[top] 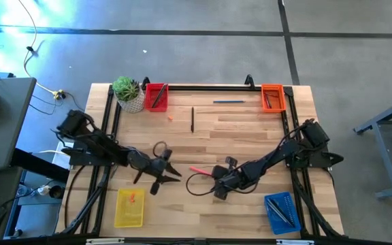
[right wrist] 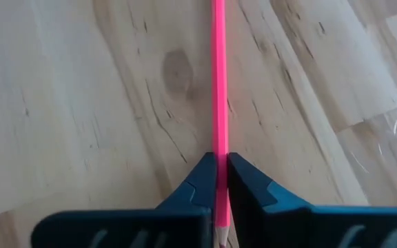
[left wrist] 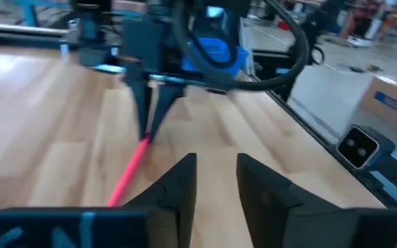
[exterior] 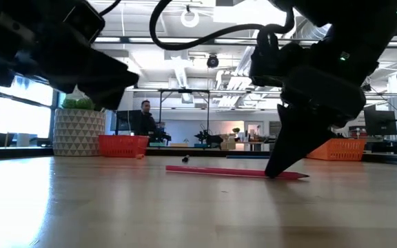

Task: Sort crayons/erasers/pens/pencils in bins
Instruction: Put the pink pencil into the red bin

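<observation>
Where we see into bins:
Yellow bin (top: 129,207): erasers (top: 133,198).
Blue bin (top: 280,212): dark sticks.
Right gripper (right wrist: 220,180): fingers clamp pink pencil (right wrist: 218,83).
Left gripper (left wrist: 216,180): fingers narrowly apart, empty.

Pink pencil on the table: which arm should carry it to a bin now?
Right. The right gripper is already shut on the pink pencil, which lies on the table. The left gripper is open, empty and short of it.

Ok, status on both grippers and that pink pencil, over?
Right gripper shut on pink pencil, pencil lying on table. Left gripper open, empty, just short of pencil's far end. Nothing in the way.
</observation>
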